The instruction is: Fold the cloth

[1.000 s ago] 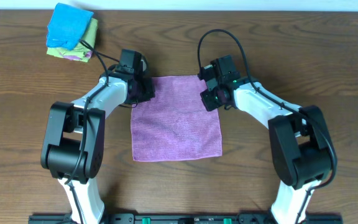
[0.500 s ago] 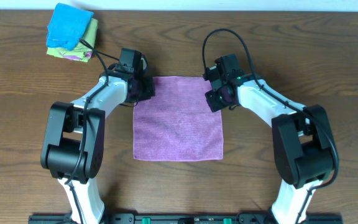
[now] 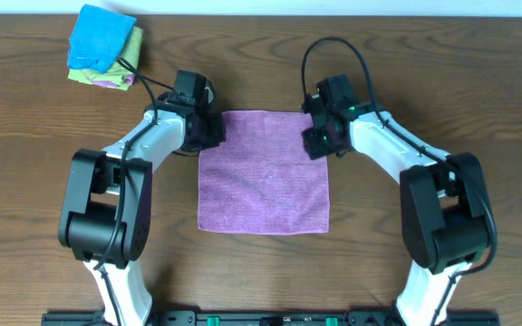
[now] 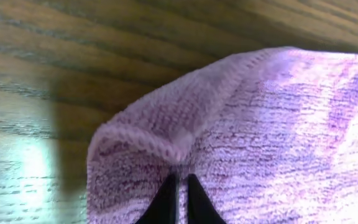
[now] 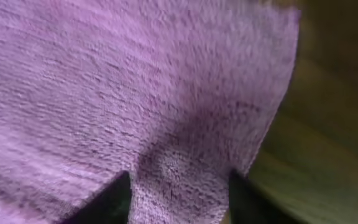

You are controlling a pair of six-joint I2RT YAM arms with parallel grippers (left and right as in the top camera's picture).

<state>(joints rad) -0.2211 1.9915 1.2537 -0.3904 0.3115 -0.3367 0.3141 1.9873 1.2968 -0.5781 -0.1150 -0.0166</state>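
Note:
A purple cloth [image 3: 261,172] lies spread flat on the wooden table [image 3: 478,100], roughly square. My left gripper [image 3: 208,134] is at its far left corner. In the left wrist view its dark fingertips [image 4: 166,198] stand almost together, pinching a raised fold of the cloth [image 4: 229,124] at my left gripper [image 4: 181,182]. My right gripper [image 3: 320,140] is at the far right corner. The right wrist view shows my right gripper [image 5: 179,186] open, its fingers well apart over the cloth [image 5: 135,81], which lies loose between them.
A stack of folded cloths [image 3: 105,47], blue on top of green and pink, sits at the far left of the table. Black cables loop above both wrists. The table's far edge runs along the top.
My right gripper has opened and shifted right and slightly away, letting go of the far right corner. The cloth's right edge now lies further right and flatter. The left arm has barely moved.

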